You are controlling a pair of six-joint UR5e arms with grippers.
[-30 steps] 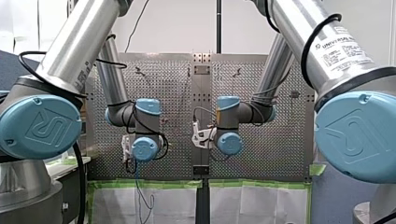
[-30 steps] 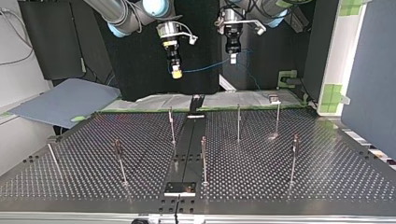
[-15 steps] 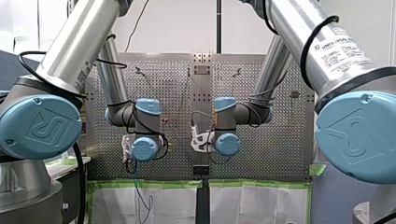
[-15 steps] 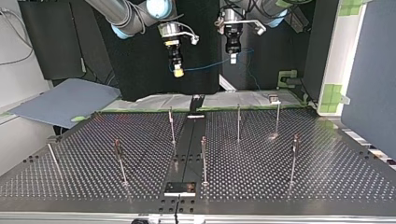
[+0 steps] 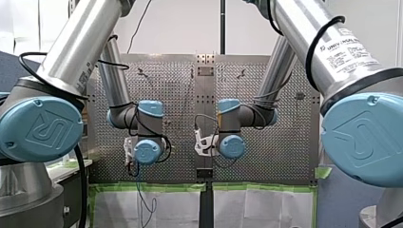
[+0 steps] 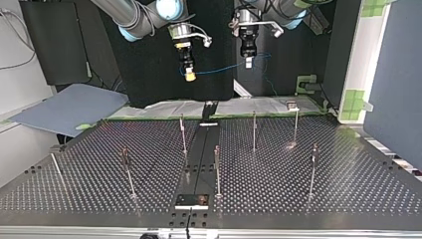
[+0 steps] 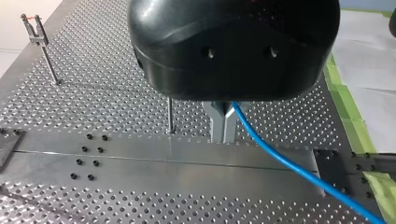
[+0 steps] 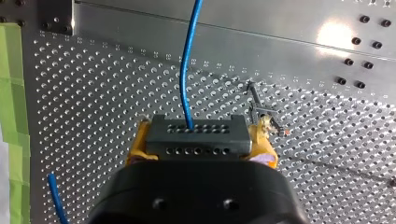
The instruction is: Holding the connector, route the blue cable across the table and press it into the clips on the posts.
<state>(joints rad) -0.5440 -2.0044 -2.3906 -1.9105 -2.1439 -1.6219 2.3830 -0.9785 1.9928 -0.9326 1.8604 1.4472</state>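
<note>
Perforated metal surface (image 6: 298, 169) below raised arms; right gripper (image 6: 188, 74) clamps the grey connector (image 8: 195, 135), left gripper (image 7: 222, 126) pinches thin blue cable (image 7: 289, 163).

Dark grey connector (image 8: 196, 136) with rows of small holes, clamped in my right pincer (image 6: 188, 75), yellow pads. From it the blue cable (image 6: 224, 68) hangs through the air over to my left pincer (image 6: 248, 63), well above the clip-topped posts (image 6: 183, 134).

Bright, even overhead light. Hot glare patch on the perforated metal tabletop (image 8: 332, 35) in right wrist view (fainter one in top view). Nearest foreground soft.
</note>
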